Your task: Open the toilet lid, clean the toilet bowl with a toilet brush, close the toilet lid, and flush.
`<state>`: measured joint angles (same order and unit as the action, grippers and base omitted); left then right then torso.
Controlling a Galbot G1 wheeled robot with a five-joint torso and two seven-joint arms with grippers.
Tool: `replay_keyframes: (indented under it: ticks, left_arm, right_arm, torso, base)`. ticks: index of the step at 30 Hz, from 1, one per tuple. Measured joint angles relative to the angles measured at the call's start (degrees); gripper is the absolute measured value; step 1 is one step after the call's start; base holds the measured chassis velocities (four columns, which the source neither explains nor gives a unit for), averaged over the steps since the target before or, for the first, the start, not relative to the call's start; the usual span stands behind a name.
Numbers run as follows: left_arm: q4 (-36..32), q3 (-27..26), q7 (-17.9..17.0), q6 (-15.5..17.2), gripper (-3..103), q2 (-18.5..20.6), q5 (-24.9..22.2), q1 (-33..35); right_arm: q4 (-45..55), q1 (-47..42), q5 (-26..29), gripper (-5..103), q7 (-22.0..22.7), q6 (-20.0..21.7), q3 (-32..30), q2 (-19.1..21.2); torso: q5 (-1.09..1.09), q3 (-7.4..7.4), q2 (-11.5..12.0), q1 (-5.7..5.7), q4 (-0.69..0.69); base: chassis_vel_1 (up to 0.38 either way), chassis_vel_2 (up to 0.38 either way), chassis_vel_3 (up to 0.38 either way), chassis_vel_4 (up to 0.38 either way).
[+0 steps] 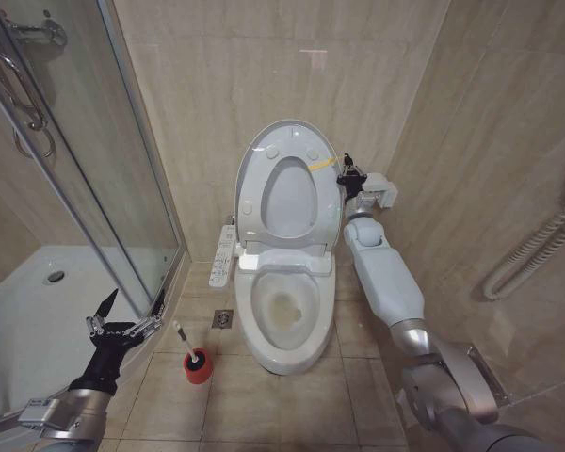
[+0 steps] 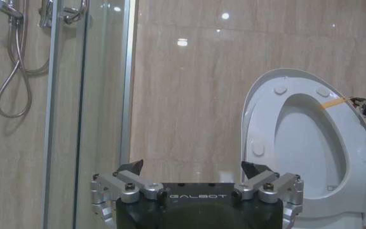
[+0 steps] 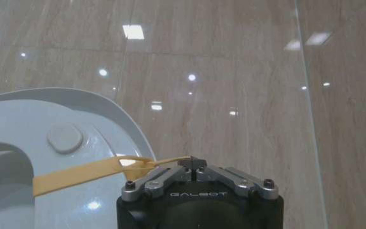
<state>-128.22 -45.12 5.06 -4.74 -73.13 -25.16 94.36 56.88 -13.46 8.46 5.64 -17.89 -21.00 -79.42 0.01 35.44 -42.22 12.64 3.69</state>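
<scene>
The toilet lid (image 1: 288, 126) stands upright against the wall. The white ring seat (image 1: 252, 193) is raised in front of it. My right gripper (image 1: 347, 172) is at the seat's upper right edge, shut (image 3: 194, 164) on the seat's yellow tag (image 3: 75, 175). Below lies the uncovered toilet bowl (image 1: 284, 311) with a yellowish hollow. The toilet brush (image 1: 183, 337) stands in its red cup (image 1: 198, 366) on the floor, left of the bowl. My left gripper (image 1: 129, 311) hangs open just left of the brush with nothing between its fingers (image 2: 131, 168). The left wrist view faces the raised lid (image 2: 254, 102).
A glass shower door (image 1: 122, 160) and white shower tray (image 1: 38, 320) close off the left side. A control panel (image 1: 223, 256) juts from the toilet's left. A floor drain (image 1: 223, 318) sits between brush and bowl. A paper holder (image 1: 384, 193) and a ribbed hose (image 1: 537, 250) are on the right wall.
</scene>
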Motion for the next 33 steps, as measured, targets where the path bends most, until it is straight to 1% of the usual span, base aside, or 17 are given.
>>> replay_keyframes:
  ticks: [7, 13, 17, 19, 22, 23, 24, 25, 27, 29, 30, 31, 32, 33]
  left_arm:
    - [0.00, 0.00, 0.00, 0.00, 100, 0.00, 0.00, 0.00]
    - [0.00, 0.00, 0.00, 0.00, 100, 0.00, 0.00, 0.00]
    - [0.00, 0.00, 0.00, 0.00, 100, 0.00, 0.00, 0.00]
    - [0.00, 0.00, 0.00, 0.00, 100, 0.00, 0.00, -0.01]
    - [0.00, 0.00, 0.00, 0.00, 100, 0.00, 0.00, 0.00]
    - [0.00, -0.03, -0.01, 0.00, 100, 0.00, 0.00, 0.04]
    - [0.00, 0.00, 0.00, 0.00, 100, 0.00, 0.00, -0.01]
    - [0.00, 0.00, 0.01, 0.00, 100, 0.00, 0.00, -0.01]
    - [0.00, 0.00, 0.01, 0.00, 100, 0.00, 0.00, -0.01]
    - [0.00, 0.00, 0.01, 0.00, 100, 0.00, 0.00, -0.01]
    - [0.00, 0.00, 0.00, 0.00, 100, 0.00, 0.00, 0.00]
    - [0.00, 0.00, 0.00, 0.00, 100, 0.00, 0.00, 0.00]
    - [0.00, 0.00, 0.00, 0.00, 100, 0.00, 0.00, 0.00]
    - [0.00, 0.00, 0.00, 0.00, 100, 0.00, 0.00, 0.01]
  right_arm:
    - [2.60, -2.27, 0.39, 0, -0.02, 0.04, 0.30, 1.66]
    - [4.86, -4.08, 1.29, 0, -0.02, 0.43, 0.61, 3.20]
    - [7.45, -5.79, 2.58, 0, 0.19, 1.54, 1.21, 4.25]
    - [9.02, -6.95, 3.23, 0, 0.69, 2.17, 1.31, 4.82]
    - [9.73, -7.49, 3.57, 0, 0.89, 2.40, 1.33, 5.13]
    - [9.88, -7.65, 3.77, 19, 1.33, 2.47, 1.14, 5.34]
    - [10.24, -7.95, 3.96, 19, 1.54, 2.57, 1.06, 5.54]
    - [10.35, -8.06, 4.03, 19, 1.54, 2.58, 1.06, 5.63]
    - [10.46, -8.31, 4.18, 19, 1.55, 2.63, 1.01, 5.85]
    - [10.80, -8.60, 4.36, 19, 1.52, 2.64, 1.01, 6.13]
    - [11.07, -8.79, 4.54, 46, 1.46, 2.66, 1.03, 6.33]
    - [11.07, -8.79, 4.54, 46, 1.46, 2.66, 1.03, 6.33]
    - [11.19, -8.92, 4.61, 46, 1.42, 2.68, 1.04, 6.45]
    - [11.40, -9.10, 4.67, 46, 1.39, 2.70, 1.06, 6.59]
  torso:
    - [-0.01, 0.00, 0.00, 0.00, -0.05]
    - [-0.01, 0.00, 0.00, 0.00, -0.05]
    - [-0.01, 0.00, 0.00, 0.00, -0.05]
    - [-0.01, -0.01, 0.00, -0.01, 0.05]
    - [0.02, 0.00, 0.00, 0.00, 0.06]
    - [0.03, -0.01, 0.00, 0.00, 0.10]
    - [-0.01, -0.01, -0.01, -0.01, 0.17]
    - [0.01, -0.01, -0.01, -0.01, 0.14]
    - [0.03, 0.00, 0.00, 0.00, 0.17]
    - [0.00, -0.01, 0.00, 0.00, 0.06]
    - [0.00, 0.00, 0.00, 0.00, 0.05]
    - [0.00, 0.00, 0.00, 0.00, 0.05]
    - [0.01, 0.00, 0.00, 0.00, 0.00]
    - [0.01, 0.00, 0.00, 0.00, -0.01]
  base:
    - [0.000, 0.000, 0.000, 0.000]
    - [0.000, 0.000, 0.000, 0.000]
    - [0.000, 0.000, 0.000, 0.000]
    - [0.000, 0.000, 0.000, 0.000]
    - [0.000, 0.000, 0.000, 0.000]
    - [0.000, 0.000, 0.000, 0.000]
    - [-0.052, -0.018, -0.026, -0.044]
    - [-0.052, -0.089, -0.026, -0.044]
    - [-0.072, -0.049, -0.038, -0.029]
    - [0.000, 0.000, 0.000, 0.000]
    - [0.000, 0.000, 0.000, 0.000]
    - [0.000, 0.000, 0.000, 0.000]
    - [0.000, 0.000, 0.000, 0.000]
    - [0.000, 0.000, 0.000, 0.000]
